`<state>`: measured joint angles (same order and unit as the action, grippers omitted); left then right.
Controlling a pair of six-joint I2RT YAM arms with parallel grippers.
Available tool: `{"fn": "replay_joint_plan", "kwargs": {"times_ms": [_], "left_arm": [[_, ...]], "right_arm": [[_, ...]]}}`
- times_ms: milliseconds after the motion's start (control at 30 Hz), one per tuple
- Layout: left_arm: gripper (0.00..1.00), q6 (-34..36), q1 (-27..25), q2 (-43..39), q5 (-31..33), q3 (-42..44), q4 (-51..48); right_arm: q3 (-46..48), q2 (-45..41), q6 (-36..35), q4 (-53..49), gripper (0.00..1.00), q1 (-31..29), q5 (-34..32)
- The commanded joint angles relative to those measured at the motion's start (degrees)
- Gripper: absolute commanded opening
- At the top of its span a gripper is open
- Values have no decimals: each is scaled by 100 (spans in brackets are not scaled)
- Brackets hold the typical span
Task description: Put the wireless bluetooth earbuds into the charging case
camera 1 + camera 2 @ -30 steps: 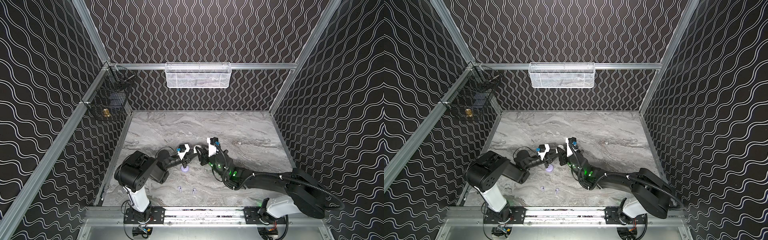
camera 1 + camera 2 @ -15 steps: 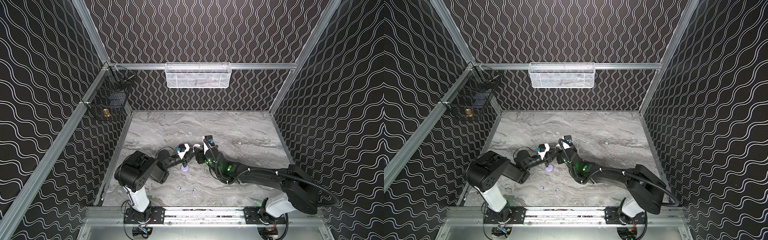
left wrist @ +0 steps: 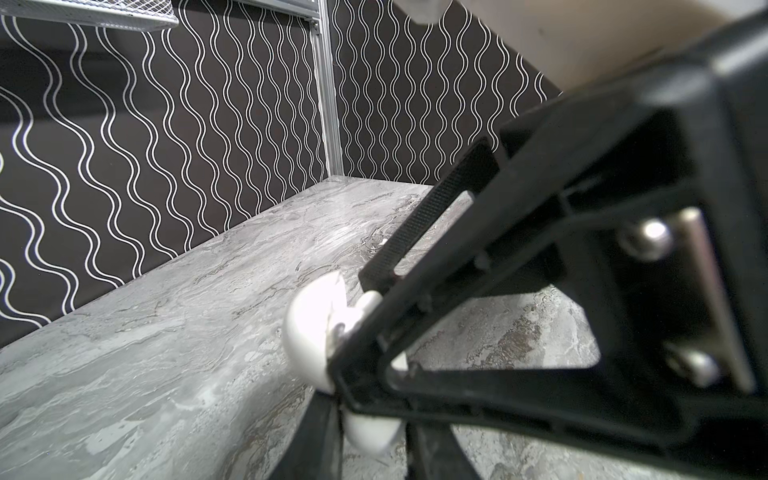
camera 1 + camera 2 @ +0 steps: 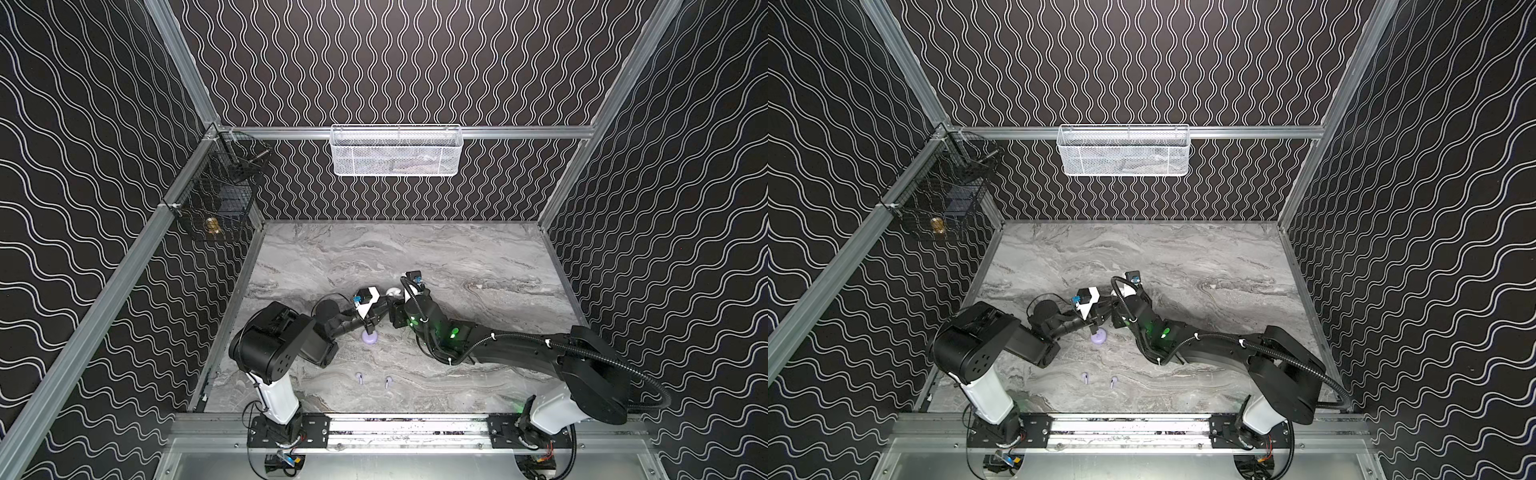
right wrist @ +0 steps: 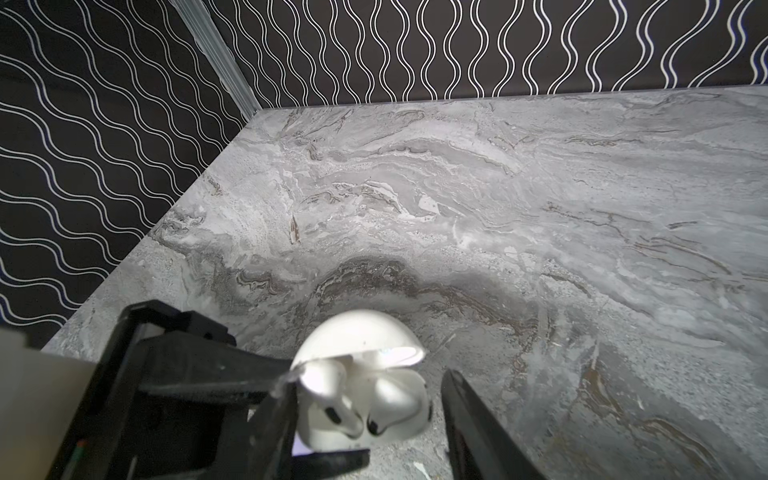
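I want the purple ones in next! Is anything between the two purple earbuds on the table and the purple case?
Nothing visible does. The marble tabletop between the two lavender earbuds and the lavender charging case is bare. The left arm hangs right by the case's far side, so it might crowd a reach.

We see the right gripper has swung in closer to the left gripper and spread its jaws wider, so the open white charging case now sits between them
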<state>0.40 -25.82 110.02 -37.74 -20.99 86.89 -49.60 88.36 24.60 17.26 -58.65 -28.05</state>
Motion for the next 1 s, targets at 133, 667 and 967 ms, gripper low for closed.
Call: {"fn": "replay_joint_plan", "kwargs": {"times_ms": [133,667,967], "left_arm": [[15,48,-2,11,3,-29,188],[15,65,-4,2,3,-20,190],[15,64,-2,4,-6,-19,188]], "right_arm": [[222,-414,8,219,57,6,-35],[195,-325,48,68,57,47,54],[188,-240,75,26,57,66,92]]}}
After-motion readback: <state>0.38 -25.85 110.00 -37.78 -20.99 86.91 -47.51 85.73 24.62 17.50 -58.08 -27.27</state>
